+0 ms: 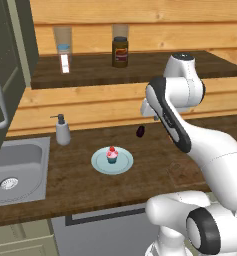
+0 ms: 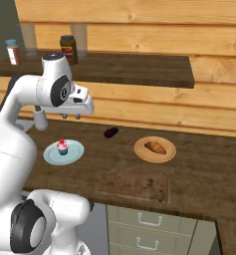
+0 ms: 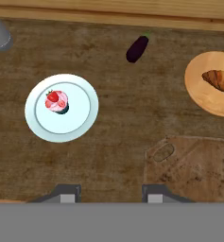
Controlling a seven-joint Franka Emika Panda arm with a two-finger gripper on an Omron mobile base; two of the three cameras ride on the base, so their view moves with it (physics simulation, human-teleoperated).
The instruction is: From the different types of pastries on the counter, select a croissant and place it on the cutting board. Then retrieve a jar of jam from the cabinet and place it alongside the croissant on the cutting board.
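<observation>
**Two pastries on the counter, the croissant off to the gripper's right**

Two pastries are laid out on the long dark counter, which runs from the sink at its left end to open wood at its right. The cutting board is set flush at the front edge, nearly the same colour as the wood, and nothing rests on it. On a tan plate just behind the board's right half lies the croissant, its long axis roughly along the counter's length. The pale blue plate with the cupcake is seen left of the board, and a small dark purple object nearer the back wall, between the two plates.

The gripper is held above the counter between blue plate and board, its fingers spread apart and nothing between them. The croissant is judged to lie rightward and slightly back; that path appears unobstructed, the purple object well clear.
</observation>
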